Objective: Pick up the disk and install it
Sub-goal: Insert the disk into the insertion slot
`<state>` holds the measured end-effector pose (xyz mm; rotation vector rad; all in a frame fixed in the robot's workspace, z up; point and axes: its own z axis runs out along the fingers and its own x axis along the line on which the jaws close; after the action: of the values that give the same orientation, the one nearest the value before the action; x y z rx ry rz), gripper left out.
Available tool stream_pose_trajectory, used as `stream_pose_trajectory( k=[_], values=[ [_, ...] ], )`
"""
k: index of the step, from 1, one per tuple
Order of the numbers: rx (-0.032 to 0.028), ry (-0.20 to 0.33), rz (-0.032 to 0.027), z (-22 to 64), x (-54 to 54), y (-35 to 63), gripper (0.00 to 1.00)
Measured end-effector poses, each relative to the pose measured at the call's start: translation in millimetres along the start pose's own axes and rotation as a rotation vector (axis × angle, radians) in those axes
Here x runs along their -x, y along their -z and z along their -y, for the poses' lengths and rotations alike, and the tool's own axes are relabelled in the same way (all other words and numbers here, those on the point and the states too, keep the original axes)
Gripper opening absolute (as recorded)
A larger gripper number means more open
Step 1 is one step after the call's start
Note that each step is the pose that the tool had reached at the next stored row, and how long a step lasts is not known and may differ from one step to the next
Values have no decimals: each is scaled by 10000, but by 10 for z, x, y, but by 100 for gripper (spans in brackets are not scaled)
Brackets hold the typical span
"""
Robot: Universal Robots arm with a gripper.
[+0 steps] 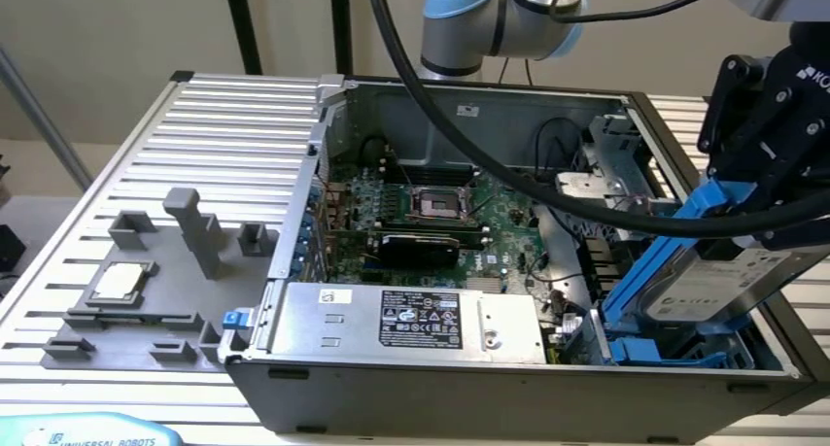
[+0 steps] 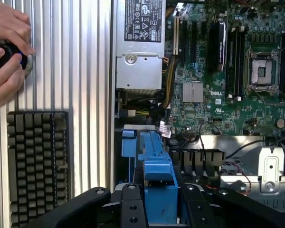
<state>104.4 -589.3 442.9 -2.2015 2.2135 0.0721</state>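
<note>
place: robotics lab | evidence: slotted aluminium bench point(image 1: 233, 106), opened computer case point(image 1: 519, 393), robot arm point(image 1: 473, 23), grey fixture tray point(image 1: 123, 344)

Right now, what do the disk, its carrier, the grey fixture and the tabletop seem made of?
Disk: silver-grey metal, dull sheen, white label.
Carrier: blue plastic, probably, given its uniform colour and moulded look.
Fixture: matte grey plastic, possibly printed.
Tabletop: likely aluminium, with pale metallic ribbed slats.
</note>
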Motion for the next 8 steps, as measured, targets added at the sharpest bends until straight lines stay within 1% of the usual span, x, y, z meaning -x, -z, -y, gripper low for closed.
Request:
stream_pose_trajectory(
  k=[8],
  values=[
    [0,-1,1,1,-3,-74,33]
  ],
)
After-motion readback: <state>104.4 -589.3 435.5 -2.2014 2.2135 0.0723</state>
